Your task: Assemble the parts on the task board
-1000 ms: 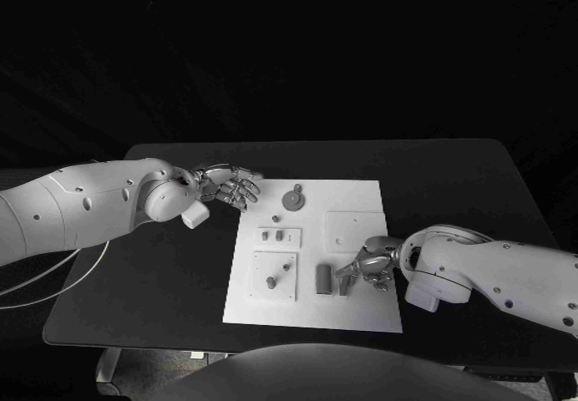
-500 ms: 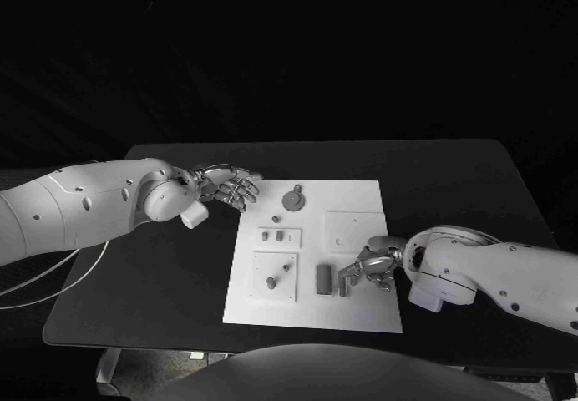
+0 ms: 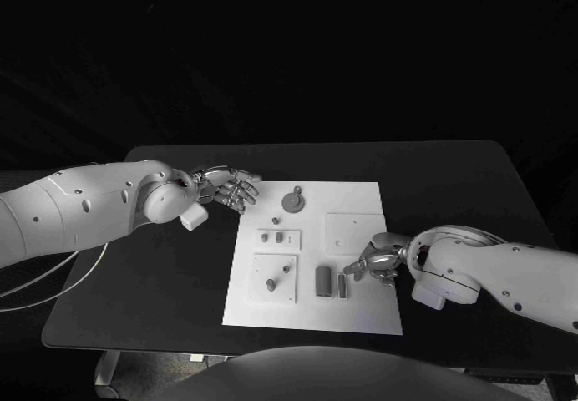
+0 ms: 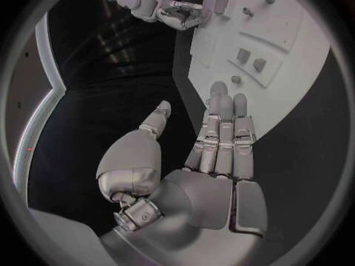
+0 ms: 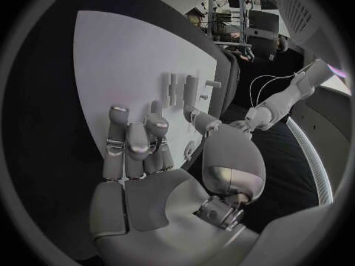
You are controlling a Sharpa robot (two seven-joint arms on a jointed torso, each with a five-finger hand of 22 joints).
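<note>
The white task board (image 3: pixel 362 199) lies mid-table with several grey parts on it. A grey block (image 3: pixel 324 281) and a slim bar (image 3: pixel 345 286) lie side by side near its front edge. My right hand (image 3: pixel 376 261) hovers at the board's right side just beyond the bar, fingers apart and holding nothing. In the right wrist view that hand (image 5: pixel 141 145) spreads over the board (image 5: pixel 118 53) short of the block (image 5: pixel 191 90). My left hand (image 3: pixel 226 189) floats open at the board's far left corner, its fingers (image 4: pixel 222 130) straight above the black table.
On the board also sit a round disc part (image 3: pixel 293 200), a small peg (image 3: pixel 276 220), a small plate with two pieces (image 3: pixel 277 238), a larger plate with two pegs (image 3: pixel 275 276) and a blank square plate (image 3: pixel 356 227). Black table (image 3: pixel 169 276) surrounds the board.
My right hand has drawn back slightly from the slim bar, which now lies flat beside the grey block. The left hand has barely moved.
</note>
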